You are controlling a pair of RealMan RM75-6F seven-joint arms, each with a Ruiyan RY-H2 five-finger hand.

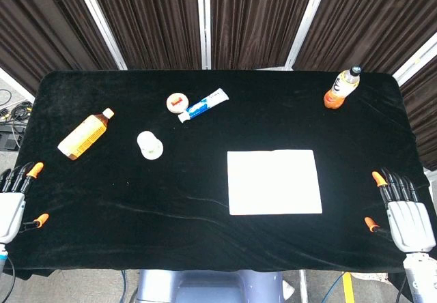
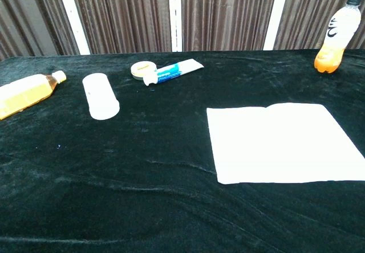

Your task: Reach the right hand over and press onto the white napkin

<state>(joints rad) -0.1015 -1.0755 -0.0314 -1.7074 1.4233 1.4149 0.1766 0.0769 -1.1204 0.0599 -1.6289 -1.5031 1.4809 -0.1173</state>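
so, step: the reach had not begun; white square paper napkin [image 1: 274, 181] lay flat, right of centre, untouched.
right hand [image 1: 404, 211]: spread, empty, at the near right edge.
next move: likely leftward, then down.
containers: upright orange drink bottle [image 1: 341, 88] far right; amber tea bottle [image 1: 84, 134] lay left, both holding liquid.
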